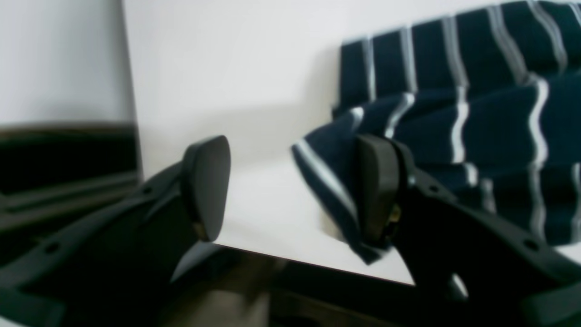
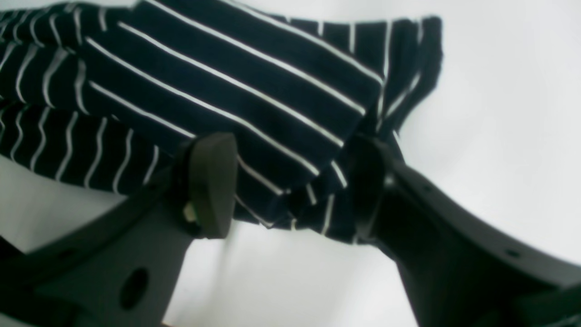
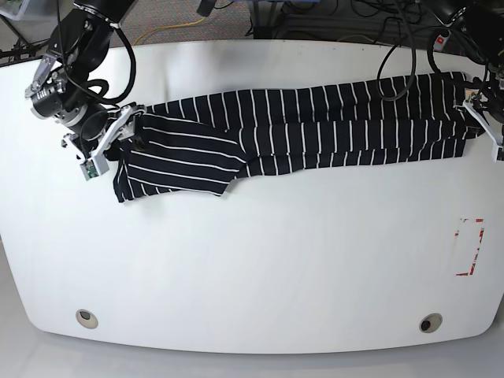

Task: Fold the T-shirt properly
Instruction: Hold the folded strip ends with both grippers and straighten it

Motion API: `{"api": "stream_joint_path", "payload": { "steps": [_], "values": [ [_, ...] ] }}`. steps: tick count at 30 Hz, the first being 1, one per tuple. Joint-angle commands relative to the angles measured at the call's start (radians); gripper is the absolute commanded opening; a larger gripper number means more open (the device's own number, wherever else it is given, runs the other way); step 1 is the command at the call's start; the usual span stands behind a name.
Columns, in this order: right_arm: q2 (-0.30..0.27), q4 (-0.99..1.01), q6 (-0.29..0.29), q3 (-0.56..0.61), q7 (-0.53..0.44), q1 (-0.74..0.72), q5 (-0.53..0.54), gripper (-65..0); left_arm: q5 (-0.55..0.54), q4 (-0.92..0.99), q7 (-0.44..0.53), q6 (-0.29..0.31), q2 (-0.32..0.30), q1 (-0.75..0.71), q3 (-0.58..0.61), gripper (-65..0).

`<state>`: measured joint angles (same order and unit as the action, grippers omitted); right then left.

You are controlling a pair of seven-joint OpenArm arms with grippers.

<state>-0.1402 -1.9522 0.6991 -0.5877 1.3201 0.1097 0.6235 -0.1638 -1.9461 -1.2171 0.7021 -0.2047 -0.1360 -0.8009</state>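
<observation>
In the base view, the T-shirt (image 3: 331,140) lies in a long, uneven strip beside the arm-side edge of the bench (image 3: 252,276), bulkier towards your right tool (image 3: 120,150). Drag that bulk sideways and the loose flap could skew, leaving the fold crooked.

In the left wrist view, your left tool (image 1: 295,181) stands partly open, gripping nothing; a bunched tip of cloth sits against one finger. Pull away now and that finger could snag the tip; close too soon and you may pinch only part of the layers, near the bench edge.

In the right wrist view, your right tool is partly open over the cloth, holding nothing. Close there and you risk catching the slanting top flap without the layers beneath, so they slide apart as you lift
</observation>
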Motion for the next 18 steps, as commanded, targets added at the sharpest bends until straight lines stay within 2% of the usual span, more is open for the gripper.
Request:
{"api": "stream_joint_path", "payload": {
  "steps": [1,4,6,10,18],
  "values": [
    [0.006,0.021,-0.001,-0.005,-0.012,-0.025,-0.003,-28.5,-0.105,-0.005,-0.002,-0.004,-0.009,0.005,-0.038,-26.7],
    [0.017,0.089,-0.001,0.016,-0.014,-0.046,-0.004,-28.5,-0.263,0.02,-0.094,-0.004,-0.014,0.002,-0.081,-26.7],
    [0.007,0.119,-0.001,0.028,-0.018,-0.049,-0.004,-28.5,-0.362,0.034,-0.14,-0.004,-0.04,-0.009,-0.102,-26.7],
    [0.006,0.124,-0.001,0.031,-0.018,-0.048,-0.004,-28.5,-0.517,0.073,-0.148,-0.004,-0.072,-0.06,-0.111,-26.7],
    [0.007,0.129,-0.001,0.035,-0.02,-0.049,-0.037,-28.5,-0.523,0.322,-0.145,-0.004,-0.1,-0.001,-0.197,-26.7]
  ]
}}
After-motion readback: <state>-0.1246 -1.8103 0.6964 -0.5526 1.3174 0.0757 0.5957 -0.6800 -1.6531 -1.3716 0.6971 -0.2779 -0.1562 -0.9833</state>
